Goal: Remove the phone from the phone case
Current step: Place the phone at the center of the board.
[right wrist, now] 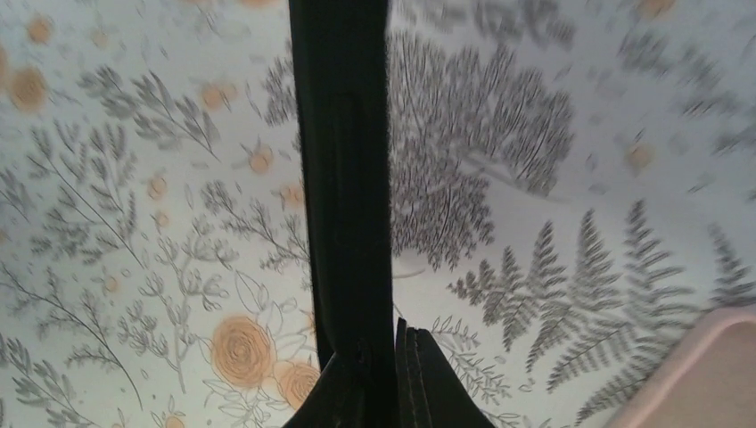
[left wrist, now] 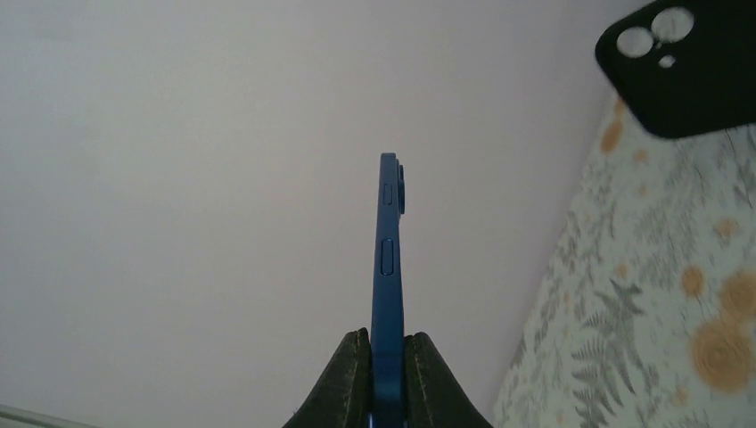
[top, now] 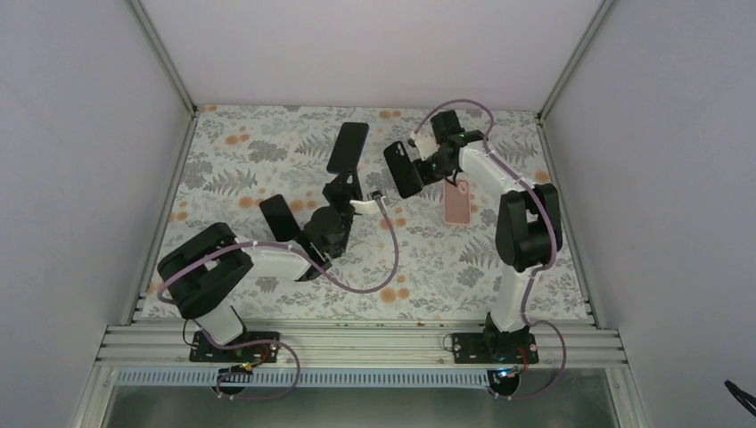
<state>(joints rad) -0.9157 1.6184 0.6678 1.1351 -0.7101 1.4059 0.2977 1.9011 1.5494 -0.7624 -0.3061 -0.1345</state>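
My left gripper (top: 343,185) is shut on the bottom end of a dark blue phone (top: 348,146) and holds it up above the table. In the left wrist view the phone (left wrist: 389,267) stands edge-on, bare, between the gripper's (left wrist: 388,357) two fingers. My right gripper (top: 426,166) is shut on an empty black phone case (top: 403,168), held in the air to the right of the phone and apart from it. The case shows its camera cutouts in the left wrist view (left wrist: 686,62) and runs edge-on through the right wrist view (right wrist: 343,169), gripped (right wrist: 379,357) at its lower end.
A pink phone-shaped item (top: 457,204) lies flat on the floral tablecloth (top: 250,152) under the right arm; its corner shows in the right wrist view (right wrist: 695,374). A black flat item (top: 281,217) lies by the left arm's forearm. White walls enclose the table.
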